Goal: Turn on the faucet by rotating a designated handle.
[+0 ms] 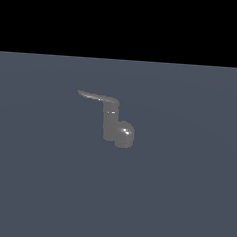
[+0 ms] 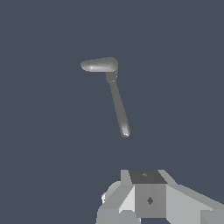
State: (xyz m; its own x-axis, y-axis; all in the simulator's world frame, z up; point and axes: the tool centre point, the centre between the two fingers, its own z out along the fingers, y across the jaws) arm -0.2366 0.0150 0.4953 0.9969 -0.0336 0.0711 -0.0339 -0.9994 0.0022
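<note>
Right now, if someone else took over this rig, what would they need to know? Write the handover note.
End effector: only partly visible in the wrist view, open or shut cannot be told; it holds nothing and touches nothing.
Small glossy grey faucet: upright on the floor, alone in the exterior view.
Thin curved grey lever handle: points toward the exterior view's left, untouched.
Done: nothing visible.
Left: approach, contact the handle, rotate it.
</note>
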